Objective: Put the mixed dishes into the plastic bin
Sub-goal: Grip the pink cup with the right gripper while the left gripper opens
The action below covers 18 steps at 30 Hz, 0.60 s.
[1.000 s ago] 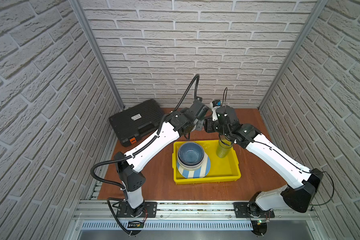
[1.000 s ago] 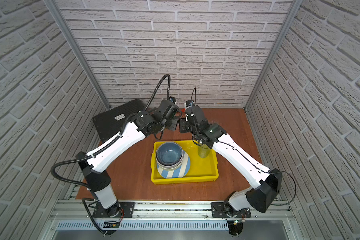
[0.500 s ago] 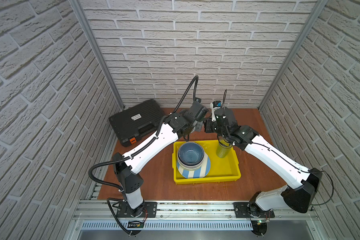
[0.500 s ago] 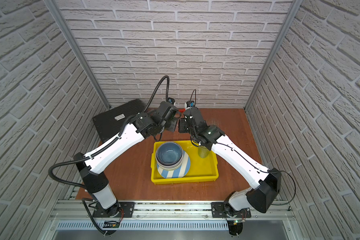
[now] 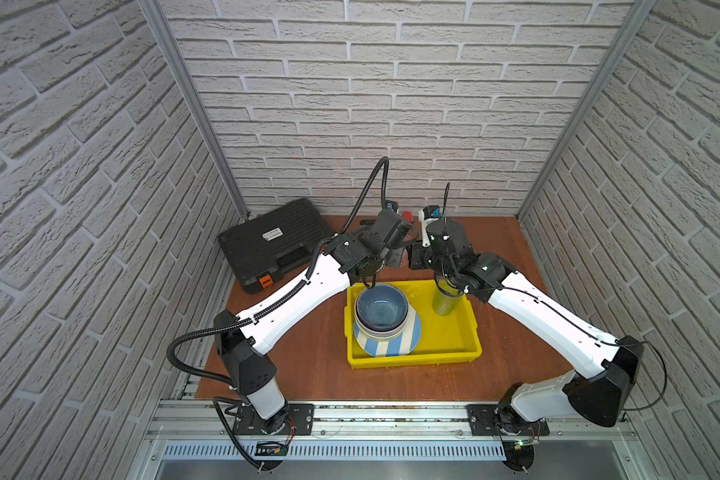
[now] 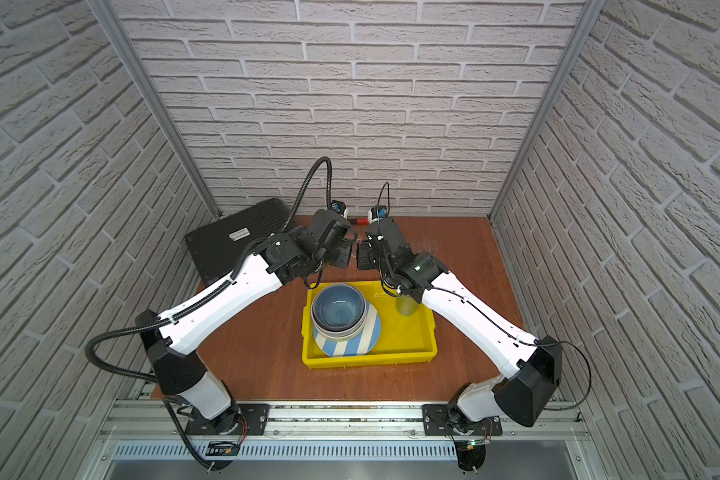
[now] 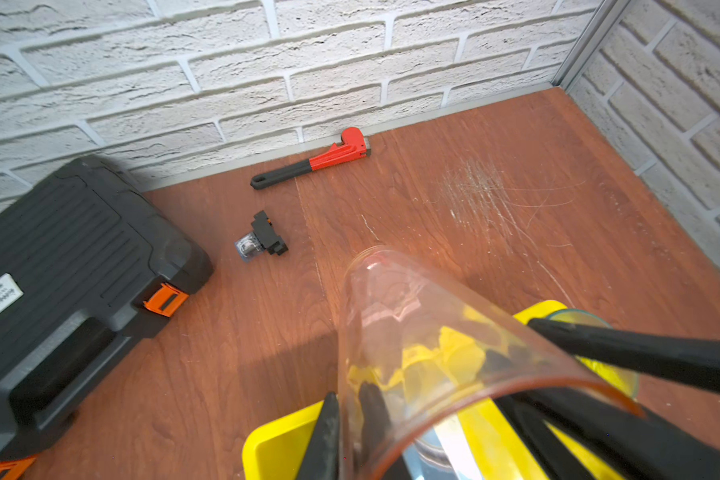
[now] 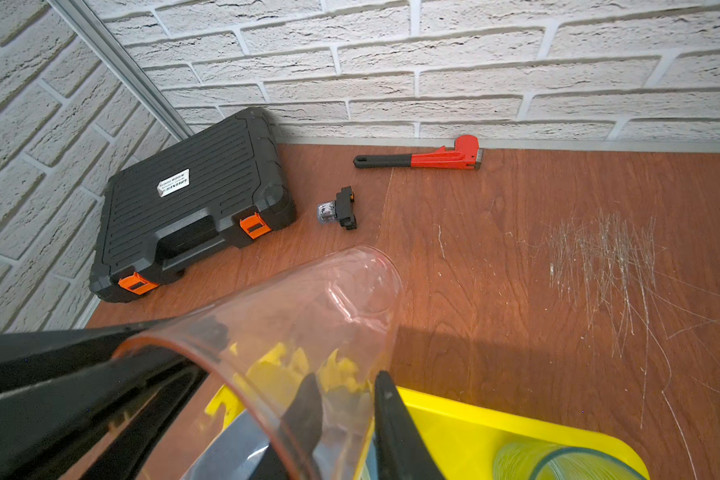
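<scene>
I see my left gripper (image 7: pixel 350 401) pinching the rim of the clear pink tumbler (image 7: pixel 395 316), with one finger inside and one outside. My right gripper (image 8: pixel 346 384) has a finger on each side of the same rim, but I cannot tell if it squeezes. The tumbler hangs tipped over the 12 o'clock edge of the yellow bin (image 5: pixel 412 358). Inside the bin, a green tumbler (image 5: pixel 444 302) stands at 1 o'clock and the blue bowl (image 5: pixel 381 309) sits at 9.
</scene>
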Each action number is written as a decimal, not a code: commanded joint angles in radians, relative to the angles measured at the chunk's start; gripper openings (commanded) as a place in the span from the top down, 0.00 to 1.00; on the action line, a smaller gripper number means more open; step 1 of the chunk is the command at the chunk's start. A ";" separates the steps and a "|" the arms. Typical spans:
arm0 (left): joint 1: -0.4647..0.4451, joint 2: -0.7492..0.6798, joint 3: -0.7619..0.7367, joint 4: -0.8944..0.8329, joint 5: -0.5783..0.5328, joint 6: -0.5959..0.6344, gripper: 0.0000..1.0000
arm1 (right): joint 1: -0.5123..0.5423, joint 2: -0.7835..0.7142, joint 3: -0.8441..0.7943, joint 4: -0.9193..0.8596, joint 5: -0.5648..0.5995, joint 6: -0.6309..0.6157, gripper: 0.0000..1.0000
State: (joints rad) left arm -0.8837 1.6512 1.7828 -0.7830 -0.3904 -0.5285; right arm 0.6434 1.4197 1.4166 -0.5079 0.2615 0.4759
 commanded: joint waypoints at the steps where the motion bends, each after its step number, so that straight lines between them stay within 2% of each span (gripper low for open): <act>1: -0.013 -0.090 -0.011 0.115 0.099 -0.022 0.87 | -0.015 -0.044 -0.017 0.049 -0.003 0.019 0.92; 18: -0.012 -0.149 -0.098 0.152 0.171 -0.051 0.80 | -0.021 -0.090 -0.034 0.046 -0.007 0.018 0.94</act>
State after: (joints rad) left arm -0.8867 1.5482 1.7008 -0.7025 -0.2653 -0.5697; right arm 0.6319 1.3746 1.3853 -0.5148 0.2611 0.4774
